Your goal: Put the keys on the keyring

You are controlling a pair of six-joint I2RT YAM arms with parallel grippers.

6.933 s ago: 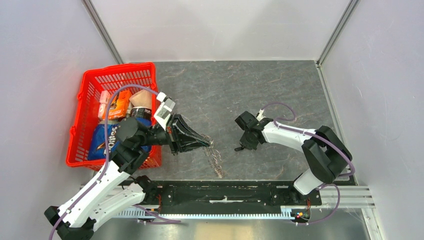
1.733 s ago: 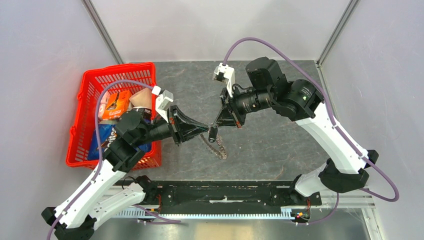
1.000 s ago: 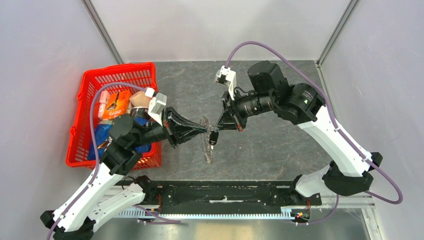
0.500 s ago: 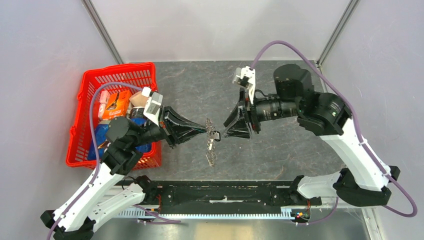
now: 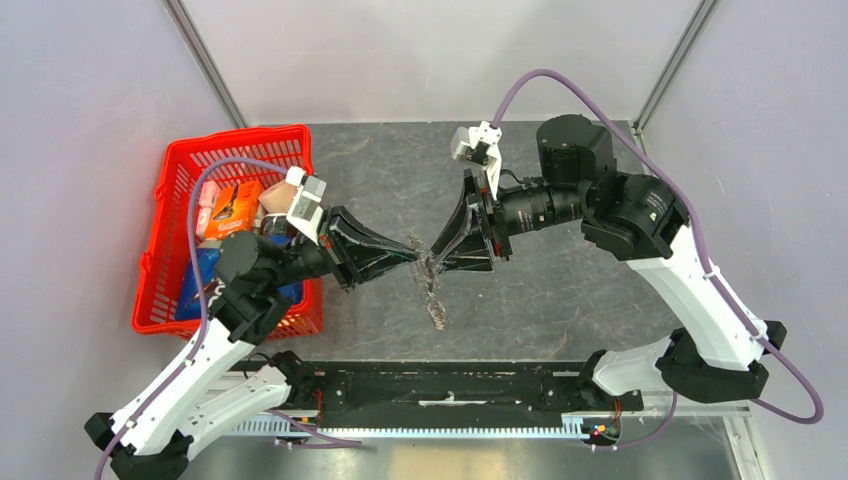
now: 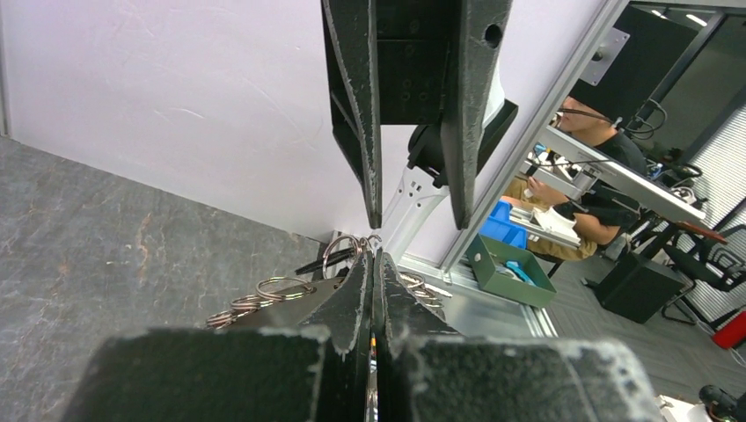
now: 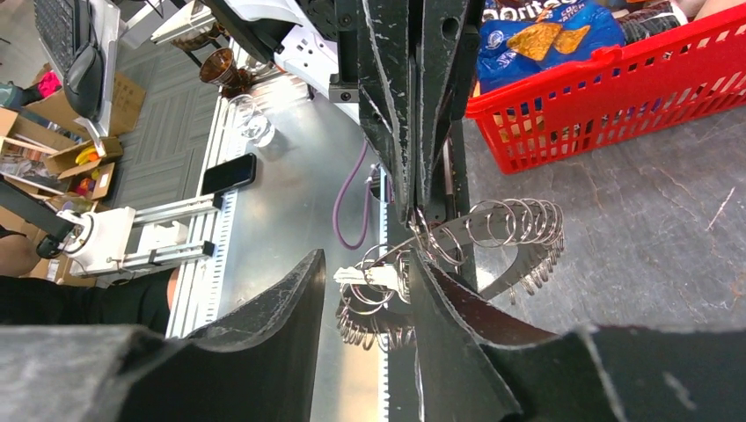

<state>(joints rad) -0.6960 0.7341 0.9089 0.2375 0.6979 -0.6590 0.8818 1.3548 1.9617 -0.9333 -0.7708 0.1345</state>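
The right claw has closed back in on the left claw. Half a second ago it had drawn away to the right, leaving a small dark piece, seemingly the key, hanging off the left tip. A second ago it was pressing that piece against the ring.

The two tips are now almost touching above the table. The left claw is pinched tight on the keyring, which dangles below it as a loose string of coils. The right claw's fingers stand well apart and grip nothing. In its wrist view, the coils and a thin silvery bit lie in the gap between them.

The key's black head cannot be picked out in the top view. The left wrist view shows only a dark sliver beside the nearest loop, so whether the key is fully threaded cannot be told.

The let-go followed by this return suggests the key hangs on the ring, perhaps only partly. The right claw looks ready to take hold again and work the key further round the coil. A careless nudge could knock it off.
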